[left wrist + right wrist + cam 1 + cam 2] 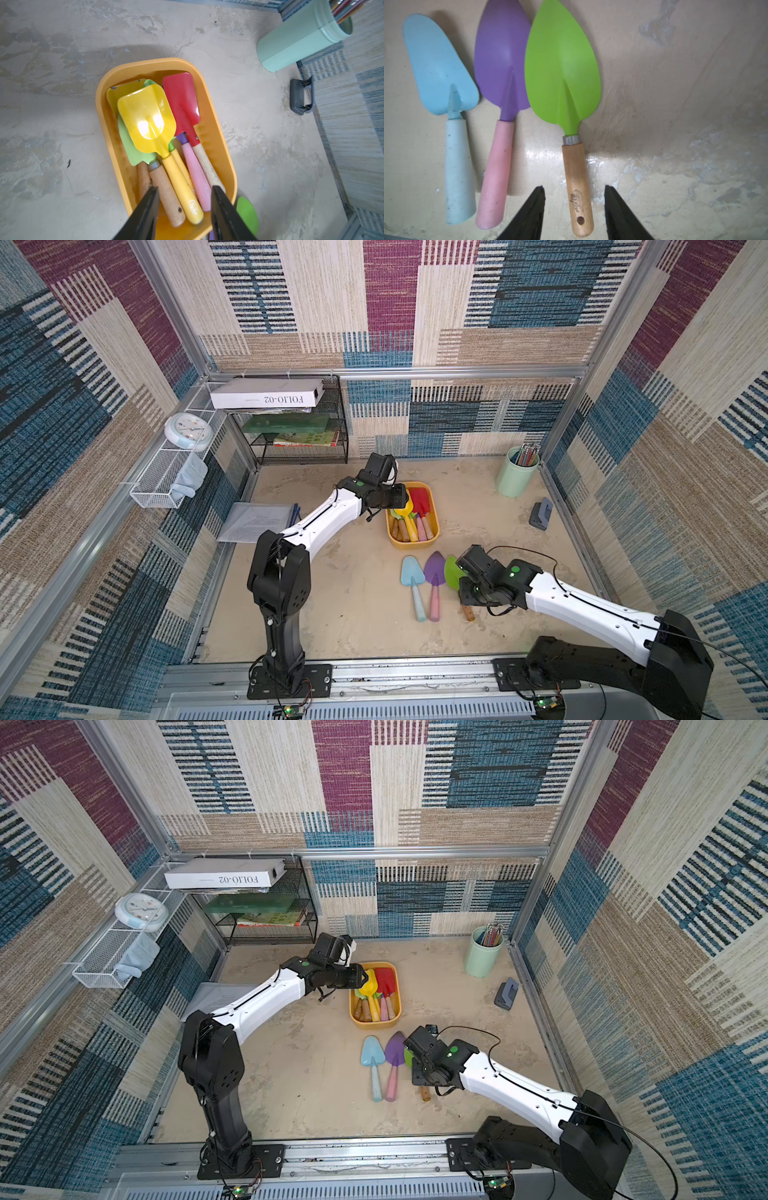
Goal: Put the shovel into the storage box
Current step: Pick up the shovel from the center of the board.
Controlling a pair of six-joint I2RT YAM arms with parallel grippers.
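Currently, my right gripper [574,187] hovers over the lower end of the green shovel [562,68], fingers apart and straddling its wooden handle without touching it. One finger stands over the bare strip between that handle and the pink handle of the purple shovel [502,56]. The other stands over bare table [675,124], where room is widest. Note the blade edges: the green blade overlaps the purple blade's edge, and the light-blue shovel [438,66] lies just beside the purple one. In both top views the three lie on the table in a row, just in front of the storage box [413,544], blades toward its near short wall.

My left gripper [185,187] hangs above the handle end of the box, fingers apart, gripping nothing. Inside, a yellow shovel [147,116] lies on top of the stack and a red shovel [182,97] runs along one long wall (its blade tip close to the far rim). Bare table surrounds the box; the mint-green cup [295,39] stands well apart.
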